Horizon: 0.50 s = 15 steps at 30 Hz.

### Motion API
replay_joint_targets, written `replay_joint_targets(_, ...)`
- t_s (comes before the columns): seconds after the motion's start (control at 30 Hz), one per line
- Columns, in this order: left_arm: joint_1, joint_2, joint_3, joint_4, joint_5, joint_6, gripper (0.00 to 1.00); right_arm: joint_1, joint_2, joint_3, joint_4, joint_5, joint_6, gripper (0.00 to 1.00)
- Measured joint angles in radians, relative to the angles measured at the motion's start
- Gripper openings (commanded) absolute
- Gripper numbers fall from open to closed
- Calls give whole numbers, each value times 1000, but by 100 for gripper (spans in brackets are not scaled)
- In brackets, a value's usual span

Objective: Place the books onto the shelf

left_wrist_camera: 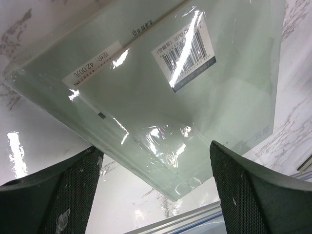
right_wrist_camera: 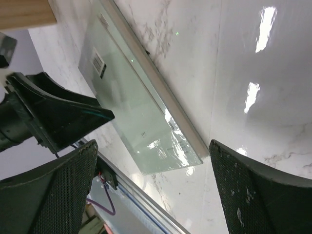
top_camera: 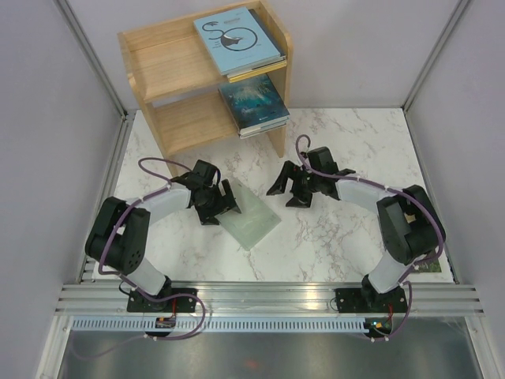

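A pale grey-green book in shiny wrap lies flat on the marble table, in front of the shelf. My left gripper hovers open at its left edge. In the left wrist view the book fills the frame and its near corner sits between the open fingers, untouched. My right gripper stands open to the book's right; in its wrist view the book lies ahead of the gripper. A light blue book tops the upper tier and a teal book the lower.
The shelf stands at the table's far left against the back wall. Grey walls close in both sides. An aluminium rail runs along the near edge. A dark green flat thing peeks out behind the right arm's elbow.
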Motion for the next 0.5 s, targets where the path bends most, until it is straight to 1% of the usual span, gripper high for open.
replay_joint_targets(0.13, 0, -10, -14, 15, 9, 12, 91, -23, 19, 74, -8, 18, -42, 98)
replay_joint_targets(0.3, 0, -34, -44, 45, 37, 29, 91, 10, 146, 78, 33, 35, -61, 98)
replay_joint_targets(0.33, 0, -38, -51, 53, 47, 33, 91, 18, 158, 73, 59, -3, -47, 98)
replay_joint_targets(0.5, 1, -49, -80, 96, 98, 47, 91, 108, 186, 56, 201, -13, -18, 98)
